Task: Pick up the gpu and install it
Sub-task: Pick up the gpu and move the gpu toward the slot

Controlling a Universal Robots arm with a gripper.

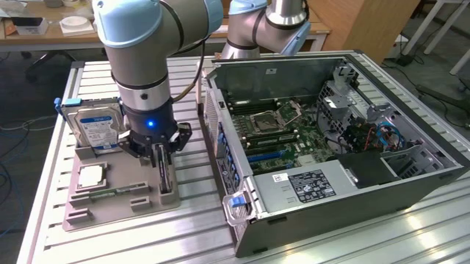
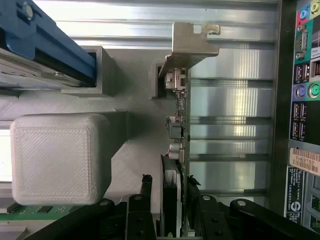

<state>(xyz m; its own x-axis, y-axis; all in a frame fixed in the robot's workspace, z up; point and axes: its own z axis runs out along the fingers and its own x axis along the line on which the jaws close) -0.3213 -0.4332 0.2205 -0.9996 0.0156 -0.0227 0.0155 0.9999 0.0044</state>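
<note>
**Gripper** (image 1: 162,159) (image 2: 169,181): pointing straight down over the parts tray and partly open. Its two black fingers (image 2: 141,216) stand on either side of the card's upper edge. In the wrist view a strip of grey tray shows between one finger and the card, while the other finger sits just beside the card's green edge. Nothing is lifted. A blue light glows on the wrist (image 1: 151,123) above the gripper.

**Gpu** (image 1: 164,179) (image 2: 176,131): thin black card standing on its long edge in a narrow slot of the tray, between the fingers. Its silver bracket (image 2: 193,42) is at the end away from the gripper, resting against a small grey post.

**Parts tray** (image 1: 87,218) (image 2: 134,165): grey moulded holder lying flat on the table, just to the exterior view's left of the computer case.
- Hard drive (image 1: 94,126): silver with a blue-white label, upright in the tray's far slot, with a blue carrier at its side.
- Processor (image 1: 90,176): flat square chip in a shallow recess.
- Memory stick (image 1: 118,192): narrow and green, lying near the tray's front.

**Computer case** (image 1: 283,74): black tower lying on its side with the side panel off.
- Motherboard (image 1: 273,132): green board, exposed.
- Power supply (image 1: 309,184): labelled silver box near the front.
- Rear port panel (image 2: 305,100): faces the tray.

**Table** (image 1: 367,242): slatted aluminium, carrying the tray and the case.

**Second arm** (image 1: 264,22): stands behind the case.
</note>
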